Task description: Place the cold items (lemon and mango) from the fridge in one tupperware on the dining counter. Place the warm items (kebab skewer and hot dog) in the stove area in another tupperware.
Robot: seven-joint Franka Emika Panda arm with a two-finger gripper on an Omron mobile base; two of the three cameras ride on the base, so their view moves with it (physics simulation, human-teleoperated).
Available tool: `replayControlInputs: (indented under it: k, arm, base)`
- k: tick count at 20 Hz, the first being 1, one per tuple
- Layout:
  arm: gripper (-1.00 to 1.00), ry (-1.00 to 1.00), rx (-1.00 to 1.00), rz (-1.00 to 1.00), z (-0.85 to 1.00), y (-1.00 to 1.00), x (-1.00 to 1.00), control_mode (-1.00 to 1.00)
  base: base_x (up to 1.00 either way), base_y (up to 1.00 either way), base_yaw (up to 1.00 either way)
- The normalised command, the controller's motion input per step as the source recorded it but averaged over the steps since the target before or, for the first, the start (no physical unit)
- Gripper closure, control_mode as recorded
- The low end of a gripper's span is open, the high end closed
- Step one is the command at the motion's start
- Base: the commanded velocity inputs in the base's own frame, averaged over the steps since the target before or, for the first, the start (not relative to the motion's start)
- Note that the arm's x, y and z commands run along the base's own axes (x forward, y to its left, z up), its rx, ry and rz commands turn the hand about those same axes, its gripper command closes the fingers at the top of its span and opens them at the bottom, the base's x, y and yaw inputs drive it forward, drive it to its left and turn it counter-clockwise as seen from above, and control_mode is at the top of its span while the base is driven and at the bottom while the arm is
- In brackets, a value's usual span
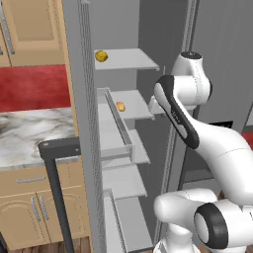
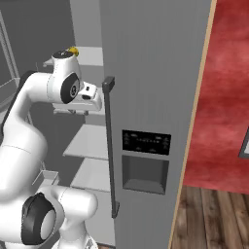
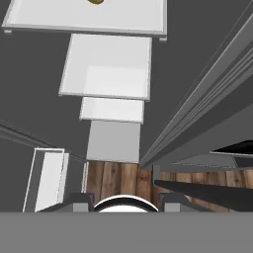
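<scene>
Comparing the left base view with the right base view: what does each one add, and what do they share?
Left base view: the mango on the second fridge shelf, the marble counter and the wooden cabinets.
Right base view: the closed fridge door with its dark handle and dispenser panel, plus the wood floor.
Both: the arm, the white shelves, the lemon on the top shelf, and the red wall.

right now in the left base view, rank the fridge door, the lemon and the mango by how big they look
1. fridge door, by far the largest.
2. lemon.
3. mango, slightly smaller than the lemon; close enough that the order is unsure.
</scene>
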Motion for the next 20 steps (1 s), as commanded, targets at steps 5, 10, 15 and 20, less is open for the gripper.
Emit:
replayControlInputs:
  k: [5, 10, 15, 20]
  arm:
    - [-1.0, 0.0, 0.0, 0.0, 0.0, 0.0, 0.0, 1.0]
    - [-1.0, 0.0, 0.0, 0.0, 0.0, 0.0, 0.0, 1.0]
    - [-1.0, 0.0, 0.0, 0.0, 0.0, 0.0, 0.0, 1.0]
    - [-1.0, 0.0, 0.0, 0.0, 0.0, 0.0, 0.0, 1.0]
  base:
    - [0.0, 0.0, 0.0]
    - [-0.03, 0.0, 0.0]
    - [0.01, -0.09, 0.18]
    - [0.08, -0.15, 0.36]
